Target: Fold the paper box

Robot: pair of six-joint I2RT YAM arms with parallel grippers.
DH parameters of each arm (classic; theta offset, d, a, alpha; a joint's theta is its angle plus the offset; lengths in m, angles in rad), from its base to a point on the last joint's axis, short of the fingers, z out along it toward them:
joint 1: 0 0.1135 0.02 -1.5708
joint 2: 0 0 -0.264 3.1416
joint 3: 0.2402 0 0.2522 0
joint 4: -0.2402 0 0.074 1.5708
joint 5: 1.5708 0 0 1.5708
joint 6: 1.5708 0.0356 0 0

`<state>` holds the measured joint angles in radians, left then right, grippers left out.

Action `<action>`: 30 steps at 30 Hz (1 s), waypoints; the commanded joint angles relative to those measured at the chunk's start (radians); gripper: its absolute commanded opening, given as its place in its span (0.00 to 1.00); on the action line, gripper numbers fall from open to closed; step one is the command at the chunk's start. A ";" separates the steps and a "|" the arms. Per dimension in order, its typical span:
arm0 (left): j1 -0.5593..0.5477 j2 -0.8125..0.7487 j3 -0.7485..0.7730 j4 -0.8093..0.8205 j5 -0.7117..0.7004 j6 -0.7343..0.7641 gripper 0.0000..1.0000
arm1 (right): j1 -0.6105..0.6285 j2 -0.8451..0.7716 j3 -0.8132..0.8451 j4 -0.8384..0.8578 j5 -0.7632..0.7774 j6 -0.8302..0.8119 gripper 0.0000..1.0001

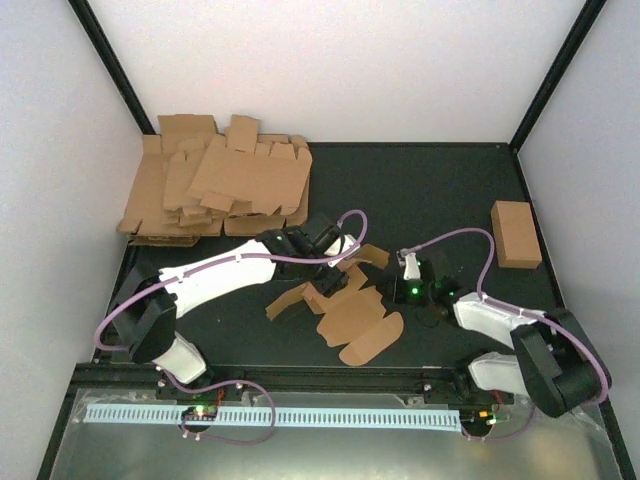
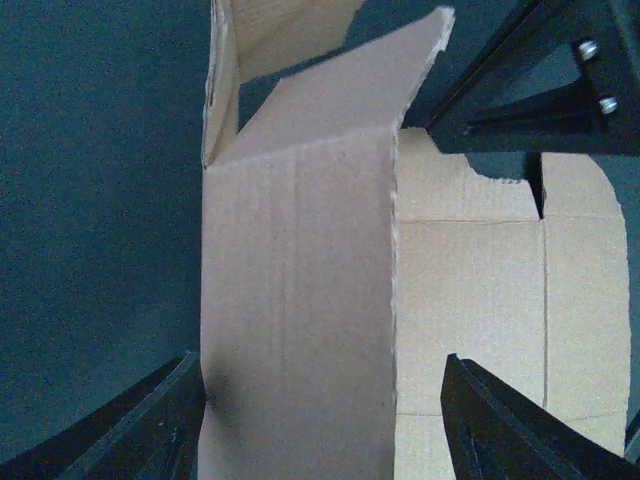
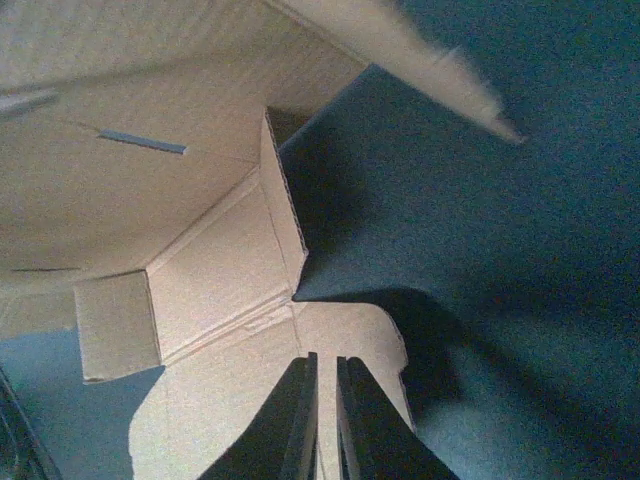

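The paper box lies partly unfolded on the dark mat at mid-table, its rounded flaps spread toward the near edge. My left gripper hangs over its far side. In the left wrist view that gripper is open, with an upright panel of the paper box standing between the fingers, against the left one and apart from the right. My right gripper is at the box's right side. Its jaws stand almost together over a rounded flap; I cannot tell whether they pinch it.
A heap of flat brown blanks fills the back left corner. A smooth brown cardboard brick rests near the right wall. White walls with black posts enclose the mat, and a white ribbed strip runs along the near edge.
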<state>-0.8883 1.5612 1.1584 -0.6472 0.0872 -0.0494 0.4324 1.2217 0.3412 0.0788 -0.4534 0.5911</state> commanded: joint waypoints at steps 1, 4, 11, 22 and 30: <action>-0.009 -0.010 -0.002 0.035 0.027 -0.021 0.68 | 0.023 0.057 0.032 0.133 0.009 0.033 0.07; -0.009 -0.003 -0.012 0.039 0.027 -0.022 0.68 | 0.041 0.084 0.045 0.145 0.056 0.032 0.04; -0.009 0.017 -0.022 0.043 0.030 -0.021 0.69 | 0.045 0.012 0.031 0.123 0.060 0.018 0.02; -0.008 0.015 -0.034 0.062 0.023 -0.019 0.72 | 0.045 -0.273 0.126 -0.037 0.049 0.021 0.24; 0.007 -0.052 -0.025 0.077 0.093 -0.024 0.85 | 0.045 -0.185 0.214 -0.004 -0.052 0.111 0.22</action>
<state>-0.8913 1.5726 1.1175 -0.6003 0.1204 -0.0643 0.4717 0.9985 0.5175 0.0635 -0.4438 0.6460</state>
